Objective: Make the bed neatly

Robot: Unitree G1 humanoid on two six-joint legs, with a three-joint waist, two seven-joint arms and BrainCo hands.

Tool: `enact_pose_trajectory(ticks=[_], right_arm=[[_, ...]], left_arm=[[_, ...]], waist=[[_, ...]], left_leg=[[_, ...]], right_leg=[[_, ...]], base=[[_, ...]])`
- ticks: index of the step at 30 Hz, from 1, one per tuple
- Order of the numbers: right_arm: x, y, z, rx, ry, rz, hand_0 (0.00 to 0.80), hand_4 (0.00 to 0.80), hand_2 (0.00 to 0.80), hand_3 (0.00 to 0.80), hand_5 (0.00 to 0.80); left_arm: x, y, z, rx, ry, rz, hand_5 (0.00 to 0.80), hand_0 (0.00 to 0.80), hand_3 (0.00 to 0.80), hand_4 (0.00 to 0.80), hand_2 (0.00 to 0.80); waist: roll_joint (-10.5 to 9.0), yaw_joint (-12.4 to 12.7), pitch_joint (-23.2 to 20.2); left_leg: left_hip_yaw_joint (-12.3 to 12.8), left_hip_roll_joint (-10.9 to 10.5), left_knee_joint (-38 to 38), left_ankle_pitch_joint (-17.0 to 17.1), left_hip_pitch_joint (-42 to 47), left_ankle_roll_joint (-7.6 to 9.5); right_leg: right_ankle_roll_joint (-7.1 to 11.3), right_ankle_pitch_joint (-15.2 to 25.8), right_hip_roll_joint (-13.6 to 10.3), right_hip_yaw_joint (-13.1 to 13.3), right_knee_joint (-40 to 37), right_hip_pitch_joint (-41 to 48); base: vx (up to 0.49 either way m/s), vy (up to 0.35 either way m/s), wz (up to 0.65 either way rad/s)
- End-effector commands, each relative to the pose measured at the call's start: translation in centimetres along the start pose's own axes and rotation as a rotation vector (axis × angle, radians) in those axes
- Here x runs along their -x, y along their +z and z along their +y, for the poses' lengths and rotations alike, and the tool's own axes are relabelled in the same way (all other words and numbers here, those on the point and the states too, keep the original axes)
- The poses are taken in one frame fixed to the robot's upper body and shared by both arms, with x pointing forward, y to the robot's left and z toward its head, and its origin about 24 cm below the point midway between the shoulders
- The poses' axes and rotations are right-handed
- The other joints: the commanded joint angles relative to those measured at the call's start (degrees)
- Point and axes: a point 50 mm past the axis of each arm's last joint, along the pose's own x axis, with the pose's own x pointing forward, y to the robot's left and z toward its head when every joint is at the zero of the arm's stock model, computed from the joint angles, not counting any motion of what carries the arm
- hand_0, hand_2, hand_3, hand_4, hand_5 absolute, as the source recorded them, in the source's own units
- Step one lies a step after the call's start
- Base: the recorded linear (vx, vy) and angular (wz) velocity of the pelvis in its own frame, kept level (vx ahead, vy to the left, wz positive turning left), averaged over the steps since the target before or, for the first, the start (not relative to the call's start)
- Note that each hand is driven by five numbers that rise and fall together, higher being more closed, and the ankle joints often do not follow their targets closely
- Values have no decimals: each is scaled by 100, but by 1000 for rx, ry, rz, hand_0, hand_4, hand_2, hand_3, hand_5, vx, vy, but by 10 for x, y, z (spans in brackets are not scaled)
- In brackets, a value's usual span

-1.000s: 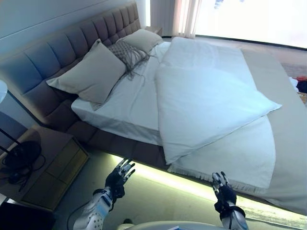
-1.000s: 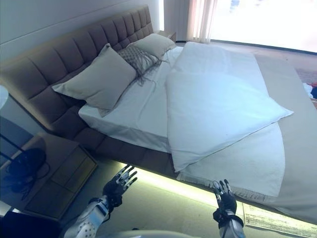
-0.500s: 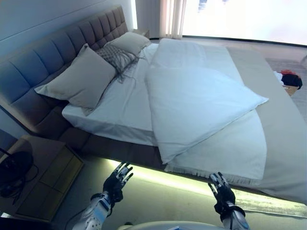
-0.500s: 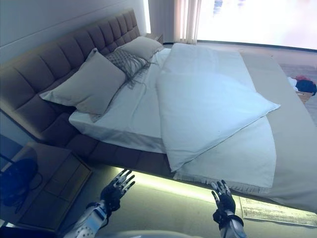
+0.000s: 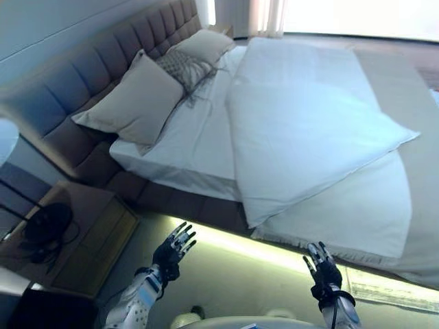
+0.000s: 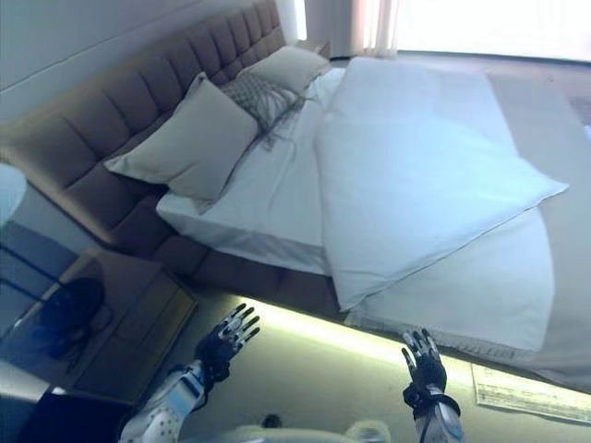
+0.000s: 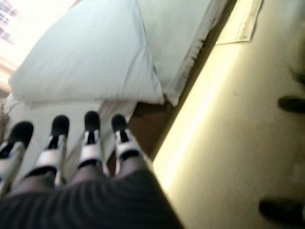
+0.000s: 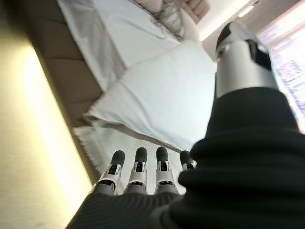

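A white duvet (image 5: 309,130) lies folded back across the bed, one corner (image 5: 252,221) hanging near the side edge over a fringed white blanket (image 5: 357,219). The white sheet (image 5: 188,147) is bare towards the head. Beige pillows (image 5: 134,103) and a grey knitted cushion (image 5: 182,67) lean on the tufted headboard (image 5: 89,75). My left hand (image 5: 171,252) is open above the floor beside the bed, fingers (image 7: 90,143) straight. My right hand (image 5: 324,271) is open too, fingers (image 8: 138,167) pointing at the duvet's corner (image 8: 102,107). Neither hand touches the bedding.
A wooden nightstand (image 5: 75,240) with a dark-based lamp (image 5: 44,226) stands left of the bed. A lit strip (image 5: 274,250) runs along the bed's base. A beige runner (image 5: 411,116) covers the foot end. A paper-like mat (image 5: 391,288) lies on the floor at the right.
The camera has shifted, so the whole scene sits differently. Both hands stay raised and open above the floor beside the bed. The bedding has not moved.
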Motion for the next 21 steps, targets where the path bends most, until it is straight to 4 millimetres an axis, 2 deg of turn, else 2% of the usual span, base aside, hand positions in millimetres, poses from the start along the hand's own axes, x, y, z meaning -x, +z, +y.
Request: enact_pose_trajectory(ticks=[1,3,6,7,9,13,14,16,17,18,19,21], right_arm=[[0,17,15,-111,71,-146,0,0,0,0,0],[0,16,13,-129,57,-156,0,0,0,0,0],[-3,18,15,-137,55,-166,0,0,0,0,0],[-6,20,15,-139,54,-170,0,0,0,0,0],[-10,23,16,-137,54,-166,0,0,0,0,0],[-6,18,12,-120,70,-131,0,0,0,0,0],[-5,16,11,-115,79,-119,0,0,0,0,0],[-3,14,10,-102,96,-100,0,0,0,0,0],[-2,13,8,-97,97,-94,0,0,0,0,0],[0,14,7,-96,87,-92,0,0,0,0,0],[0,14,7,-98,79,-92,0,0,0,0,0],[-3,20,12,-78,110,-88,0,0,0,0,0]], left_arm=[[8,24,2,-101,-49,-26,0,0,0,0,0],[9,25,0,-107,-59,-8,0,0,0,0,0],[6,24,-5,-114,-72,5,0,0,0,0,0],[2,26,-8,-121,-82,7,0,0,0,0,0],[0,29,-10,-123,-84,4,0,0,0,0,0],[7,28,-3,-101,-33,-8,0,0,0,0,0],[11,26,0,-96,-18,-11,0,0,0,0,0],[21,19,6,-81,6,-12,0,0,0,0,0],[25,17,8,-75,11,-8,0,0,0,0,0],[27,15,8,-70,17,-2,0,0,0,0,0],[28,13,9,-61,22,3,0,0,0,0,0],[31,10,10,-45,24,-9,0,0,0,0,0]], waist=[[-138,7,2],[-204,22,-1],[-421,-49,4],[-470,-79,7],[-457,-124,1],[-569,-117,-67],[-599,-99,-93],[-582,-53,-147],[-572,-46,-178],[-603,-74,-195],[-606,-88,-195],[-561,-115,-241]], left_leg=[[231,-386,175,-477,324,560],[159,-458,177,-529,361,530],[-28,-572,229,-748,447,433],[-103,-568,266,-862,457,395],[-147,-488,321,-987,461,364],[-11,-415,390,-1147,557,417],[47,-373,428,-1180,583,417],[127,-201,500,-1176,632,359],[120,-130,556,-1199,607,326],[25,-107,647,-1218,597,306],[-18,-41,730,-1222,578,277],[-1,274,761,-932,783,130]], right_leg=[[406,1502,88,141,-137,-713],[468,1598,64,130,-731,-603],[607,1934,-80,257,-2441,-508],[653,1954,-123,345,-3153,-476],[704,1921,-63,394,-3954,-372],[798,1976,23,202,-3880,-350],[794,1892,46,133,-3627,-357],[708,1443,179,37,-3176,-327],[696,1218,264,64,-3066,-301],[664,1220,352,244,-3108,-306],[652,1117,440,313,-3058,-289],[493,935,627,274,-2948,-234]], base=[[113,-13,37],[155,-105,10],[239,-228,2],[260,-208,0],[251,-162,8],[213,-189,28],[178,-224,17],[186,-246,9],[209,-272,-12],[219,-282,-22],[231,-313,-8],[206,-302,17]])
